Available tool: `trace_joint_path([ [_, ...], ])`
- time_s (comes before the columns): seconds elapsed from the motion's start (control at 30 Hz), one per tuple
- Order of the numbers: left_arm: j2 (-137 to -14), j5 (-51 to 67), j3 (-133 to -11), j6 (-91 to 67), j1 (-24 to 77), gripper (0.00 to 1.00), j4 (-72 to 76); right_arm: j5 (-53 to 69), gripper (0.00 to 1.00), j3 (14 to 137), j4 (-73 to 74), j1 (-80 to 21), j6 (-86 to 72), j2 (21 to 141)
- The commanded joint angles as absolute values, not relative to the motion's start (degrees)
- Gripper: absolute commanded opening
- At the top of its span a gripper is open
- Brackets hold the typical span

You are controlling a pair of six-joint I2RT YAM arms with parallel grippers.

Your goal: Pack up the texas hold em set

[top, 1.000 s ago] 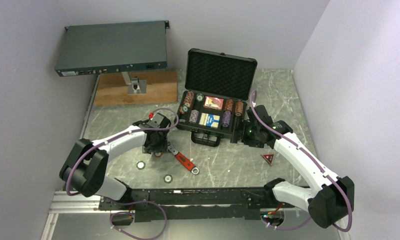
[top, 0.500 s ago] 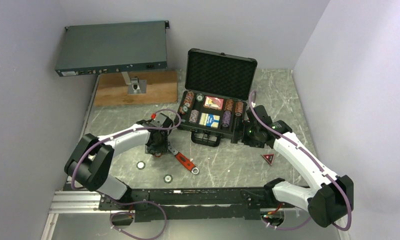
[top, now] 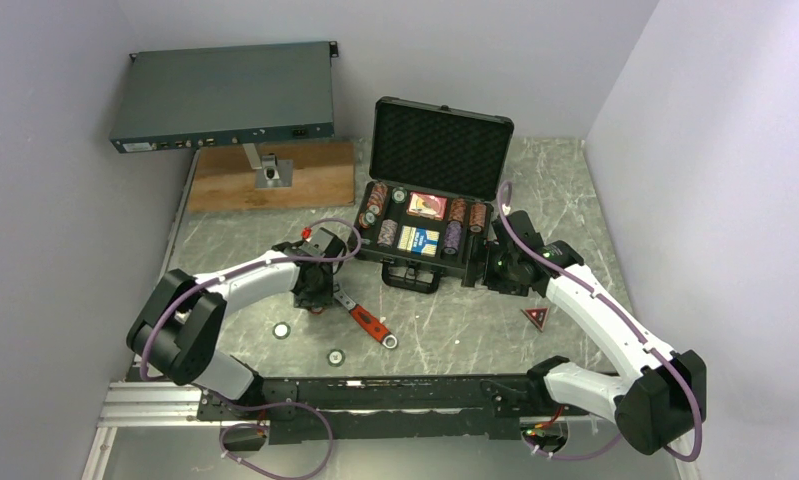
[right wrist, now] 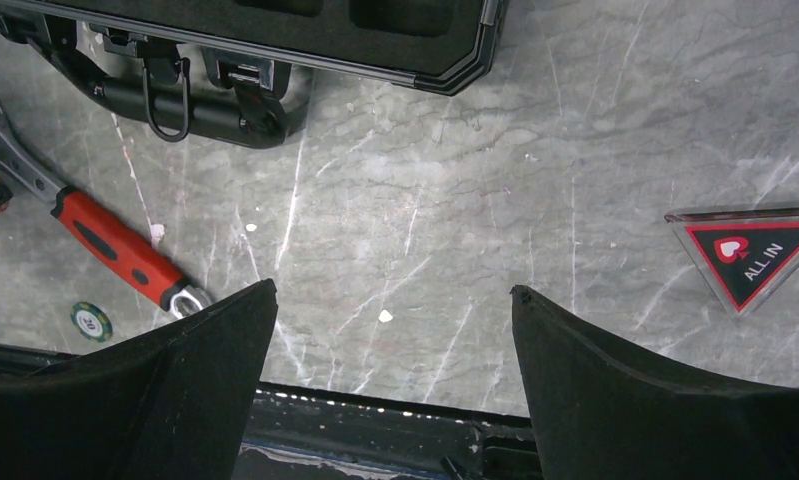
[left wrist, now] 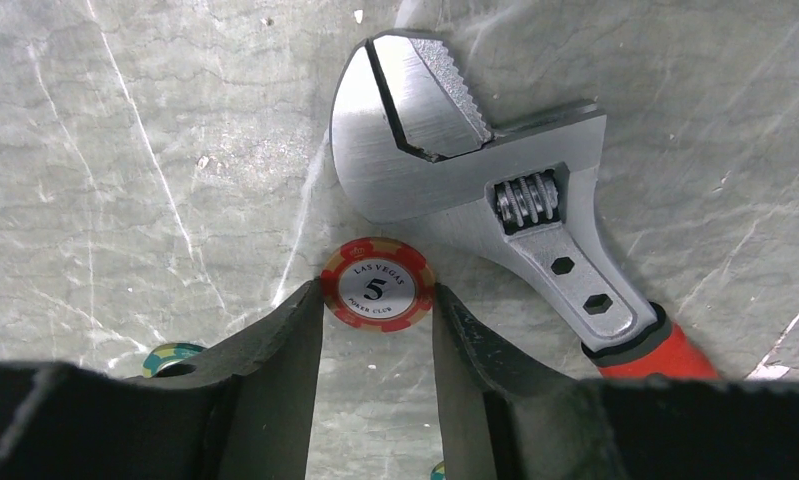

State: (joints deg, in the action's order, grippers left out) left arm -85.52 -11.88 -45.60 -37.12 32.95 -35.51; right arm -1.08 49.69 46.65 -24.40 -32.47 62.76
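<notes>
A red-and-yellow striped round poker chip (left wrist: 378,284), its white centre printed "LAS VEGAS 5", lies flat on the scratched grey marbled surface (top: 455,320). The left tool (left wrist: 378,292) stands over it with its jaws drawn in to the chip's width. The black matte fingers (left wrist: 295,340) meet the rim on either side, so we read it as gripped.

Just beyond the chip is the brushed-steel head of a red-handled adjustable wrench (left wrist: 475,190), with a knurled screw and a ridged jaw face. Two more loose striped chips (top: 282,329) lie flat nearer the arm bases, apart from each other.

The black rectangular hard-shell case (top: 437,150) sits open beyond the wrench, its lid upright and lined with egg-crate foam. In its foam tray we see rows of striped chips standing on edge (top: 378,200), a red card deck (top: 427,206) and a blue card deck (top: 419,240) in the middle slots.

The right tool (right wrist: 393,288) hangs near the case's front right corner, jaws spread wide with only bare surface between them. To its right lies a small red-and-black triangle (right wrist: 750,255) in clear plastic, marked "ALL IN".

At the far left, a large flat dark-grey metal rack box (top: 225,95) stands on a post above a brown wooden board (top: 275,178).
</notes>
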Motion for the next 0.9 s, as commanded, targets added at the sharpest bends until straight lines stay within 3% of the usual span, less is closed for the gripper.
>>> trace_joint_path([
  [0.0, -85.52, -11.92, -43.24, -38.31, 33.12, 0.33, -36.72, -1.58, 0.90, 49.87, 46.13, -24.26, -31.55, 62.48],
  [0.53, -73.89, -12.99, -48.44, -36.35, 33.29, 0.30, -45.54, -0.87, 0.89, 50.96, 44.69, -24.26, -32.17, 64.14],
  [0.6, -72.60, -13.64, -49.22, -36.46, 33.31, 0.34, -46.79, -0.88, 0.89, 50.91, 44.74, -24.26, -32.17, 64.06],
  [0.77, -70.67, -15.76, -49.87, -38.18, 33.24, 0.59, -49.86, -1.29, 0.89, 50.56, 44.82, -24.26, -32.26, 63.52],
  [0.87, -70.31, -16.35, -48.70, -41.20, 31.85, 0.67, -51.49, -1.32, 0.89, 50.54, 44.87, -24.26, -32.05, 63.54],
])
